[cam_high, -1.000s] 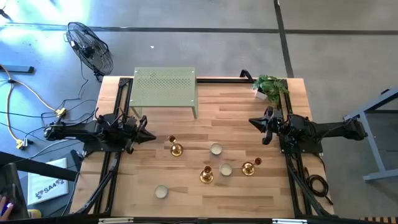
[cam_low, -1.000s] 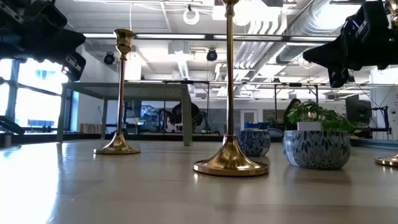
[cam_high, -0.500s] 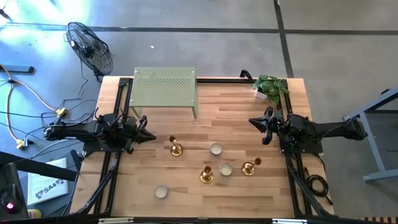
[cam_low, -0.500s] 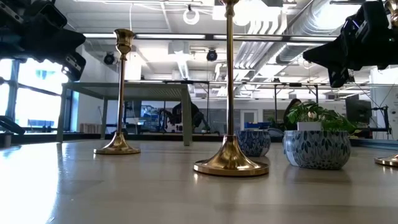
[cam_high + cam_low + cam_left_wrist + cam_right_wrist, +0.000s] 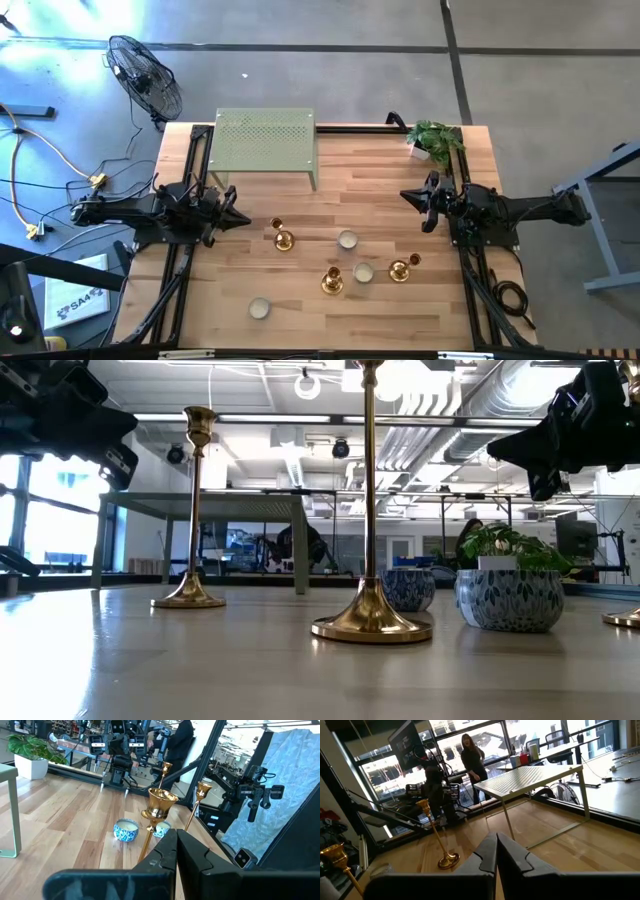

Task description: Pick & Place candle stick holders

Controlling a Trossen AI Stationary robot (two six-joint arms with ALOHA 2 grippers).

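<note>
Three gold-brass candle stick holders stand upright on their round bases on the wooden table: one at centre-left (image 5: 282, 238), one nearer the front (image 5: 331, 281), one toward the right (image 5: 401, 268). All three show in the low view (image 5: 194, 510) (image 5: 370, 520), and the centre-left one in the left wrist view (image 5: 159, 807). My left gripper (image 5: 243, 221) hovers shut at the table's left side, left of the first holder. My right gripper (image 5: 405, 195) hovers shut at the right side, beyond the right holder. Both touch nothing.
A green perforated metal stand (image 5: 264, 143) is at the far left. A potted plant (image 5: 436, 140) stands at the far right corner. Three small blue-patterned bowls sit among the holders (image 5: 346, 240) (image 5: 363, 272) and near the front left (image 5: 259, 308). People stand beyond the table.
</note>
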